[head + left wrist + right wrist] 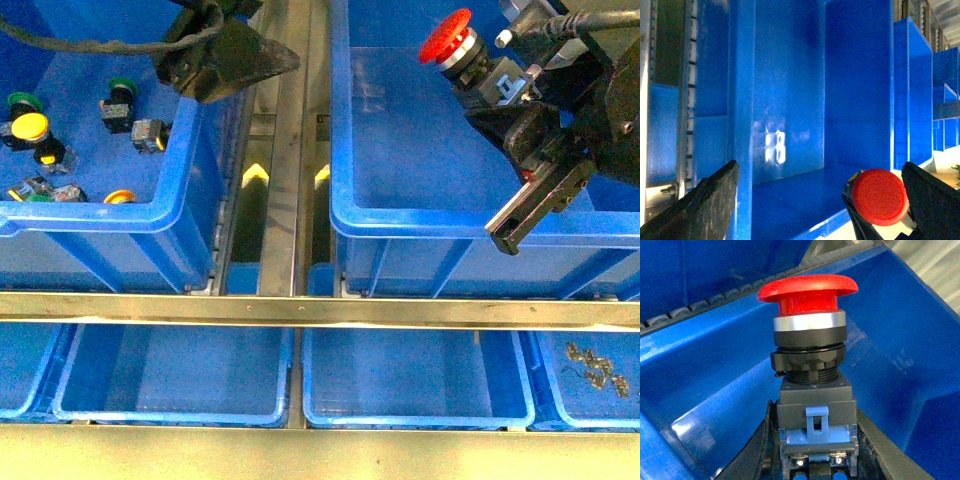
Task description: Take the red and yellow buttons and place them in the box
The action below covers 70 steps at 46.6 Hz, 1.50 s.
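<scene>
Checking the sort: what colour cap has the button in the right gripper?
Red: the button cap shows best in the right wrist view.

Under the right claw (495, 88), which clamps the red button (446, 37), the box (345, 215) lies open, with a bare blue floor and only its thick rim and walls around. Steel rails (290, 150) run between the box and the left bin (190, 170). The left claw (235, 62) hangs spread over that bin's right wall. To its left, loose buttons (150, 133) crowd the floor.
</scene>
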Motion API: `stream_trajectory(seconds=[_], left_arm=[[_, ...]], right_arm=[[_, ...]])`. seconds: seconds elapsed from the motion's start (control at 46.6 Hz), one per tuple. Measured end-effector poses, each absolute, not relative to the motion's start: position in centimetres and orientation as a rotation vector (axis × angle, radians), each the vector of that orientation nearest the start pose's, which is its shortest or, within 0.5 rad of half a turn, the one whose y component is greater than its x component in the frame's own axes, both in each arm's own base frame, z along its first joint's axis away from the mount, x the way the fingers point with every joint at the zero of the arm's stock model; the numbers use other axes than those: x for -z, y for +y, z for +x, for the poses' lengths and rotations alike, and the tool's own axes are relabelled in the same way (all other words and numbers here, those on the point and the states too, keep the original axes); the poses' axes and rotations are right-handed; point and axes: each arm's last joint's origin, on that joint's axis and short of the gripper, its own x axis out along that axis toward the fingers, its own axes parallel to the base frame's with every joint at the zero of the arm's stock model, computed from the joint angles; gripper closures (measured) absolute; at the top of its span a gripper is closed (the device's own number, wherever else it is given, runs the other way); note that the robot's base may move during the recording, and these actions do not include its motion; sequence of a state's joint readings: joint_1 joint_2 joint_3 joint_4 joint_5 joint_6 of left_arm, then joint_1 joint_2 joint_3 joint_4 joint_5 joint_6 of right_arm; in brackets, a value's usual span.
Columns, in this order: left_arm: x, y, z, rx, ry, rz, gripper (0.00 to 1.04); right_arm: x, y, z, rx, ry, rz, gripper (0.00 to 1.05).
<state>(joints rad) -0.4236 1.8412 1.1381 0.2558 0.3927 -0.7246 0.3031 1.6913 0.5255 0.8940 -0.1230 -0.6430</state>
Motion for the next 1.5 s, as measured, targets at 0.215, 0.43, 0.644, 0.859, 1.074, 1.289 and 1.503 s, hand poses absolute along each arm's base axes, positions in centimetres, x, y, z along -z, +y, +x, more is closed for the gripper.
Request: stream_trajectory(seconds=[0.215, 0.43, 0.644, 0.859, 1.074, 1.289, 1.503], left_arm=[[-21.9, -14.8, 33.4, 0.587, 0.657, -0.604, 0.08], [-21.9, -11.9, 30.9, 0.533, 0.590, -0.510, 0.08], [-19.6, -8.0, 27.3, 0.406, 0.540, -0.353, 0.08], [-17.1, -5.8, 22.8, 0.356, 0.562, -0.278, 0.08], [-17.3, -4.7, 20.5, 0.324, 0.513, -0.282, 0.08], [-15.3, -3.0, 18.2, 0.037, 0.144, -0.078, 0.32], [-16.4, -0.6, 15.8, 0.023, 0.016, -0.025, 0.66]], right_arm=[[-14.0, 8.5, 27.9, -0.483, 0.129, -0.646, 0.78], [-14.7, 7.7, 28.0, -0.451, 0.128, -0.623, 0.78], [-16.0, 6.7, 27.7, -0.408, 0.123, -0.568, 0.78], [-17.5, 5.7, 26.9, -0.361, 0.134, -0.503, 0.78], [-18.0, 5.0, 25.9, -0.321, 0.150, -0.463, 0.78], [-18.3, 4.6, 25.3, -0.309, 0.161, -0.436, 0.78], [-18.1, 4.5, 24.8, -0.318, 0.191, -0.429, 0.78]])
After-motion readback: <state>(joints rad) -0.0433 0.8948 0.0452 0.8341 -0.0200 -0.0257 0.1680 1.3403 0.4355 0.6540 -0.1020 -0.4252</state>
